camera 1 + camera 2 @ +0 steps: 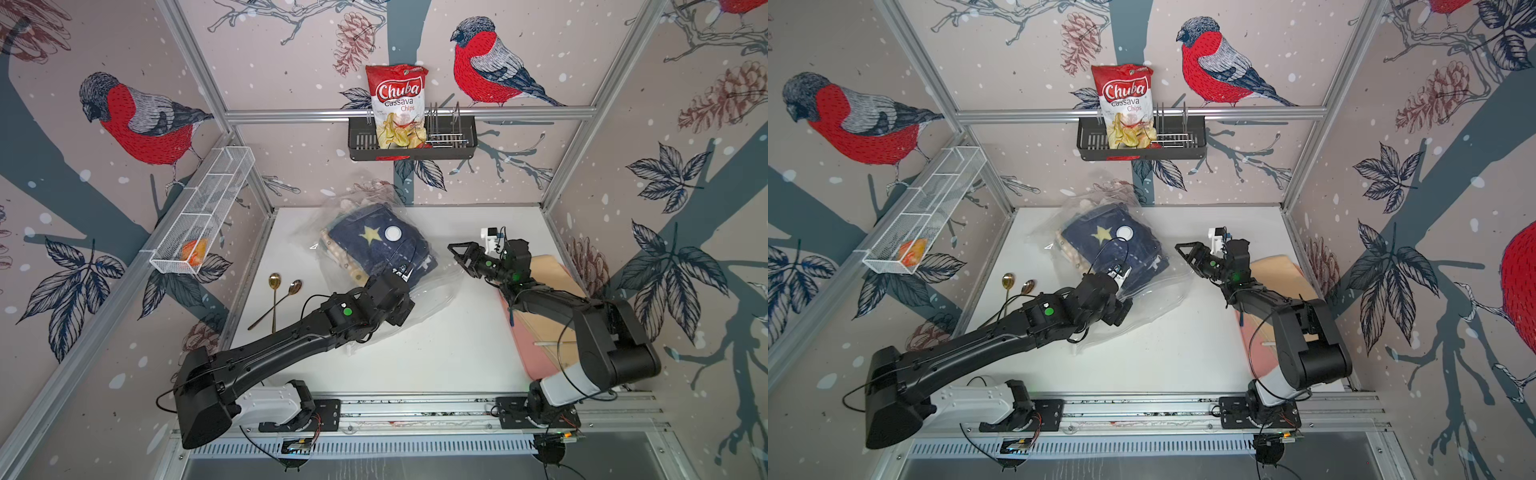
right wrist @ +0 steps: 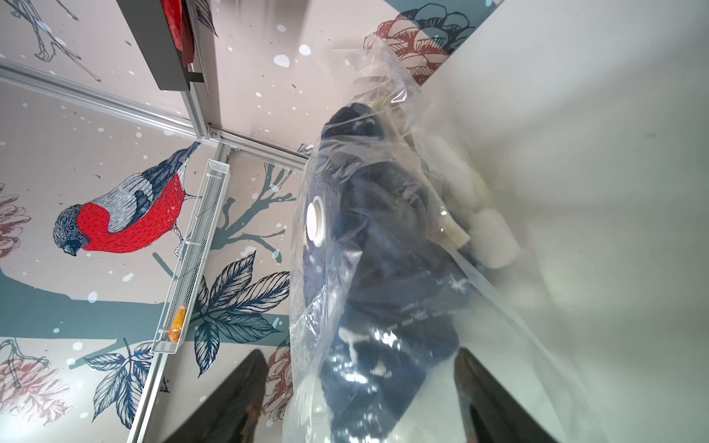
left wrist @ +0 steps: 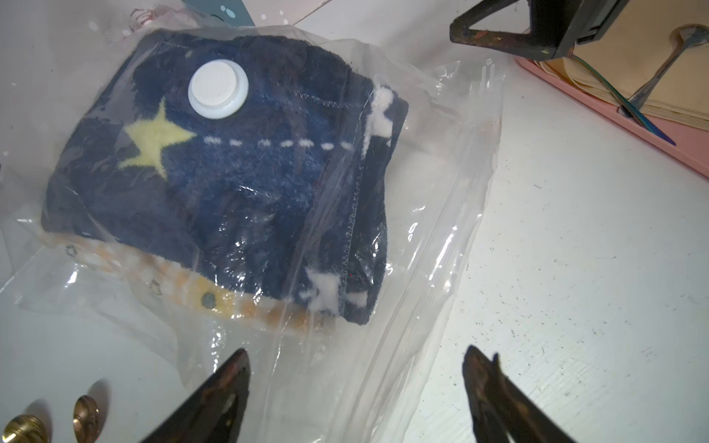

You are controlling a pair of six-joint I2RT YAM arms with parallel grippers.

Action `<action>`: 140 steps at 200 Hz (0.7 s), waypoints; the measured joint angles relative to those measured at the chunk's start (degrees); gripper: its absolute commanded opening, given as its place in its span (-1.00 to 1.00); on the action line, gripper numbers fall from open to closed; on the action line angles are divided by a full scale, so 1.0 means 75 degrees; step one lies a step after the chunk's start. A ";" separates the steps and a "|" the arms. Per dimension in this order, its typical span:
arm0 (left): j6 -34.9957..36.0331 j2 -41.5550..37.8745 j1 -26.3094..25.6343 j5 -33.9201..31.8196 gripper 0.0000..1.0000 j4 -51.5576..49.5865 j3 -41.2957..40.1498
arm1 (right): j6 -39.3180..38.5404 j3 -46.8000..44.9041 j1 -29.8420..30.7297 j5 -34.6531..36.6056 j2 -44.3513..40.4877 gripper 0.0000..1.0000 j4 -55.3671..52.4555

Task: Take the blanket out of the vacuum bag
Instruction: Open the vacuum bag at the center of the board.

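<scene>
The vacuum bag [image 1: 437, 286] is clear crinkly plastic lying on the white table [image 1: 457, 353], with a round white valve cap [image 1: 392, 233] on its face. Folded inside it is the blanket [image 1: 384, 253], dark blue fleece with a yellow star [image 3: 155, 140] and a cream-and-orange layer beneath. My left gripper [image 3: 356, 351] hovers open over the bag's empty plastic end, just short of the blanket [image 3: 238, 184]. On the bag's right side my right gripper [image 1: 460, 255] is open and points at it. The bag [image 2: 345, 268] fills the space ahead of its spread fingers; contact cannot be told.
Two spoons [image 1: 286, 291] lie on the table left of the bag. A pink tray [image 1: 536, 345] with beige sheets sits under the right arm, a spoon [image 3: 667, 61] on it. A black rack [image 1: 411, 141] with a chips bag hangs on the back wall; a white wire basket [image 1: 208, 208] hangs left.
</scene>
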 measured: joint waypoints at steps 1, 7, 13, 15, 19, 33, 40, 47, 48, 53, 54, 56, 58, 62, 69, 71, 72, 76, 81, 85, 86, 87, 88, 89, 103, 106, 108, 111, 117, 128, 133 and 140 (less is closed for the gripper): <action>0.0041 0.0003 -0.0003 -0.0012 0.69 -0.0009 0.0000 | -0.0003 -0.0058 0.0003 0.0012 -0.0070 0.52 -0.0006; 0.0187 0.0003 -0.0015 -0.0038 0.69 -0.0017 -0.0026 | -0.0015 -0.0233 0.0017 0.0006 -0.0300 0.53 -0.0052; 0.0332 0.0000 -0.0020 -0.0076 0.69 0.0003 -0.0079 | -0.0029 -0.0385 0.0044 0.0023 -0.0525 0.52 -0.0111; 0.0382 -0.0003 -0.0026 -0.0093 0.68 0.0035 -0.0117 | -0.0038 -0.0431 0.0050 0.0038 -0.0592 0.53 -0.0125; 0.0481 -0.0015 -0.0029 -0.0114 0.68 0.0090 -0.0192 | -0.0055 -0.0527 0.0061 0.0061 -0.0737 0.53 -0.0154; 0.0766 -0.0015 -0.0041 -0.0137 0.62 0.0114 -0.0428 | -0.0192 -0.0804 0.0119 0.0175 -0.1189 0.52 -0.0361; 0.0825 -0.0012 -0.0047 -0.0131 0.60 0.0108 -0.0475 | -0.0213 -0.0935 0.0149 0.0204 -0.1387 0.52 -0.0449; 0.0912 -0.0009 -0.0047 -0.0149 0.58 0.0125 -0.0487 | -0.0248 -0.1096 0.0149 0.0221 -0.1620 0.53 -0.0562; 0.0915 -0.0009 -0.0047 -0.0154 0.57 0.0128 -0.0490 | -0.0254 -0.1116 0.0149 0.0230 -0.1652 0.53 -0.0577; 0.0924 -0.0006 -0.0047 -0.0210 0.56 0.0166 -0.0507 | -0.0283 -0.1218 0.0152 0.0262 -0.1818 0.53 -0.0691; 0.0930 -0.0006 -0.0050 -0.0227 0.55 0.0187 -0.0513 | -0.0286 -0.1233 0.0152 0.0268 -0.1848 0.53 -0.0708; 0.0930 -0.0006 -0.0050 -0.0248 0.55 0.0201 -0.0525 | -0.0294 -0.1268 0.0152 0.0286 -0.1903 0.53 -0.0740; 0.0930 0.0000 -0.0050 -0.0274 0.54 0.0230 -0.0539 | -0.0315 -0.1317 0.0157 0.0309 -0.1990 0.52 -0.0799; 0.0938 0.0006 -0.0050 -0.0306 0.52 0.0262 -0.0574 | -0.0373 -0.1393 0.0169 0.0356 -0.2136 0.53 -0.0898; 0.0959 0.0029 -0.0050 -0.0364 0.47 0.0315 -0.0653 | -0.0405 -0.1486 0.0187 0.0463 -0.2352 0.52 -0.1035; 0.0959 0.0035 -0.0050 -0.0379 0.46 0.0315 -0.0667 | -0.0417 -0.1507 0.0189 0.0495 -0.2407 0.52 -0.1081; 0.0962 0.0044 -0.0050 -0.0393 0.46 0.0318 -0.0682 | -0.0423 -0.1515 0.0192 0.0507 -0.2430 0.52 -0.1102; 0.0962 0.0070 -0.0050 -0.0434 0.43 0.0323 -0.0720 | -0.0452 -0.1556 0.0210 0.0560 -0.2565 0.52 -0.1204; 0.0965 0.0117 -0.0050 -0.0481 0.40 0.0329 -0.0766 | -0.0487 -0.1591 0.0248 0.0638 -0.2716 0.53 -0.1326; 0.0965 0.0160 -0.0050 -0.0501 0.37 0.0332 -0.0790 | -0.0536 -0.1614 0.0286 0.0702 -0.2838 0.53 -0.1437; 0.0965 0.0169 -0.0050 -0.0504 0.37 0.0332 -0.0793 | -0.0548 -0.1617 0.0294 0.0711 -0.2865 0.53 -0.1460; 0.0965 0.0178 -0.0050 -0.0510 0.36 0.0335 -0.0796 | -0.0562 -0.1623 0.0303 0.0714 -0.2891 0.53 -0.1486; 0.0962 0.0198 -0.0050 -0.0522 0.36 0.0335 -0.0799 | -0.0577 -0.1623 0.0312 0.0726 -0.2917 0.53 -0.1515; 0.0962 0.0210 -0.0050 -0.0527 0.36 0.0335 -0.0801 | -0.0592 -0.1626 0.0321 0.0737 -0.2943 0.53 -0.1539; 0.0956 0.0388 -0.0050 -0.0659 0.24 0.0347 -0.0810 | -0.0682 -0.1676 0.0466 0.0968 -0.3325 0.53 -0.1856; 0.0956 0.0423 -0.0052 -0.0702 0.21 0.0350 -0.0807 | -0.0705 -0.1684 0.0487 0.1023 -0.3381 0.53 -0.1903; 0.0953 0.0452 -0.0052 -0.0729 0.19 0.0350 -0.0807 | -0.0729 -0.1696 0.0504 0.1064 -0.3436 0.53 -0.1944; 0.0953 0.0481 -0.0052 -0.0775 0.17 0.0350 -0.0807 | -0.0764 -0.1705 0.0519 0.1090 -0.3483 0.52 -0.1979; 0.0950 0.0554 -0.0052 -0.0889 0.09 0.0347 -0.0804 | -0.0793 -0.1731 0.0554 0.1154 -0.3576 0.51 -0.2066; 0.0947 0.0679 -0.0052 -0.1020 -0.07 0.0344 -0.0799 | -0.0793 -0.1801 0.0603 0.1317 -0.3695 0.49 -0.2171; 0.0950 0.0731 -0.0052 -0.1084 -0.13 0.0341 -0.0793 | -0.0793 -0.1833 0.0615 0.1378 -0.3722 0.47 -0.2189; 0.0950 0.0796 -0.0052 -0.1151 -0.17 0.0344 -0.0784 | -0.0787 -0.1871 0.0659 0.1489 -0.3739 0.44 -0.2209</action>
